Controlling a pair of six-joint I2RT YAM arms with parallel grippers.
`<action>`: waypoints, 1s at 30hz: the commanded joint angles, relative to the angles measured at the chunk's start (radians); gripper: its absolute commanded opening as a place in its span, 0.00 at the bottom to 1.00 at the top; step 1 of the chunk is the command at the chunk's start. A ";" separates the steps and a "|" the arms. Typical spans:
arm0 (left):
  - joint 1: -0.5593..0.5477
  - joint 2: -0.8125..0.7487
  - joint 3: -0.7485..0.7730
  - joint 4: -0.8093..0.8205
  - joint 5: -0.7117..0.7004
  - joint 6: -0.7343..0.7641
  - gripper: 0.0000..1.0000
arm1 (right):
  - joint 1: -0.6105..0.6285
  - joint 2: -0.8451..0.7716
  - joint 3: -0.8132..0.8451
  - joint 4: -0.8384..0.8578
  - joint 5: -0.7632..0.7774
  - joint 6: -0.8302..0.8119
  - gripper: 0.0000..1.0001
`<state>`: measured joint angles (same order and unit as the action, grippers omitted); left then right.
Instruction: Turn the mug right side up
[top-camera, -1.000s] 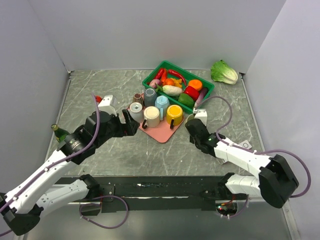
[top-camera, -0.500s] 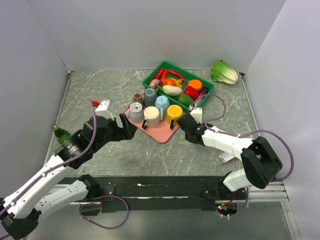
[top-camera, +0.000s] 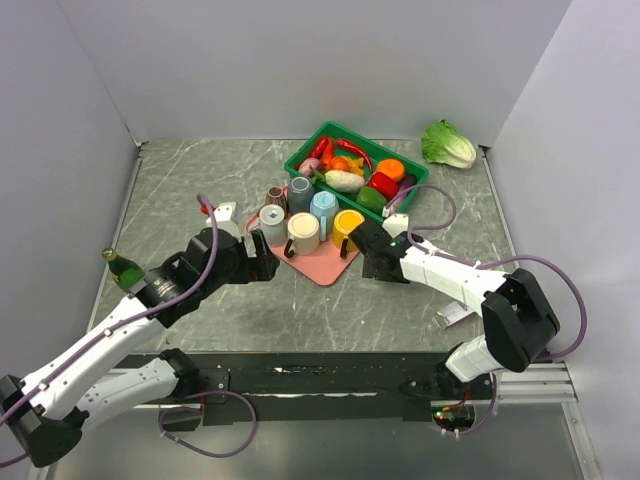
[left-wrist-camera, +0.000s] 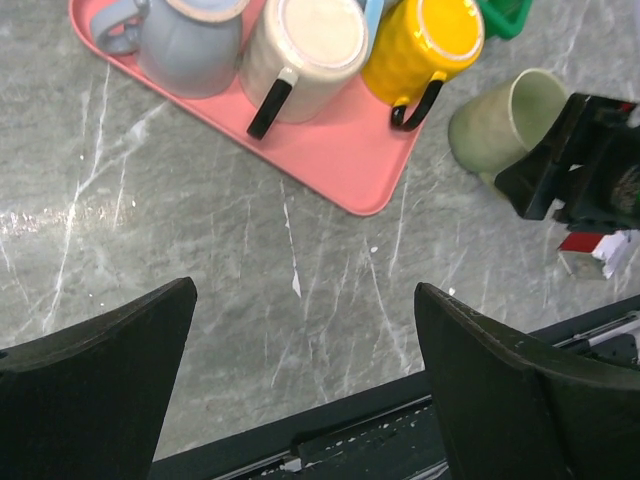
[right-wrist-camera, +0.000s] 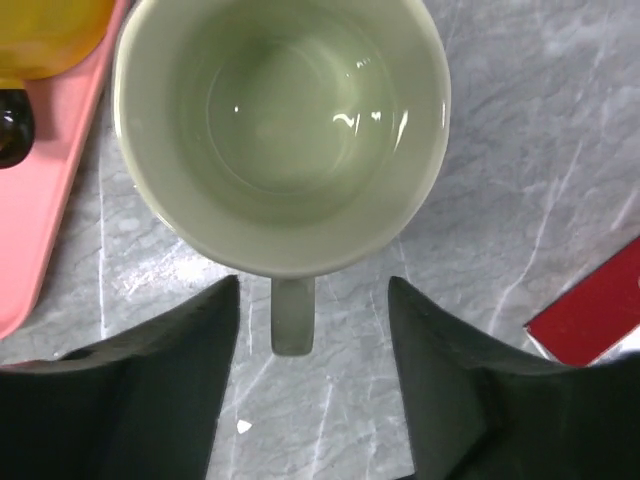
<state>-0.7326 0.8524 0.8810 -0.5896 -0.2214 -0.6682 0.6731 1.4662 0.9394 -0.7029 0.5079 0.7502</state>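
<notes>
Our right fingers (right-wrist-camera: 165, 390) are standing apart astride the handle of the mug (right-wrist-camera: 280, 150), upright on the table (right-wrist-camera: 530, 170) beside the tray (right-wrist-camera: 45, 220). Our left fingers (left-wrist-camera: 95, 385) are apart too. Opening the right fingers in place, we are keeping clear of the handle.

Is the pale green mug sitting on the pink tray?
No, the pale green mug stands on the grey table, just off the pink tray.

Bright even light; soft shadows; glints inside mug (right-wrist-camera: 280, 140); table (left-wrist-camera: 40, 215) glare.
</notes>
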 joint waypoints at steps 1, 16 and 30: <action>-0.001 0.033 0.015 0.031 0.028 0.004 0.96 | -0.013 -0.017 0.073 -0.075 0.034 -0.005 0.77; -0.001 0.397 0.139 0.151 0.137 0.329 0.96 | -0.033 -0.305 0.165 -0.196 -0.141 -0.135 0.94; 0.018 0.800 0.322 0.154 0.022 0.421 0.99 | -0.095 -0.563 0.119 -0.225 -0.243 -0.109 0.94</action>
<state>-0.7273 1.6112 1.1614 -0.4545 -0.1585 -0.2878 0.5846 0.9211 1.0607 -0.9085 0.2821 0.6323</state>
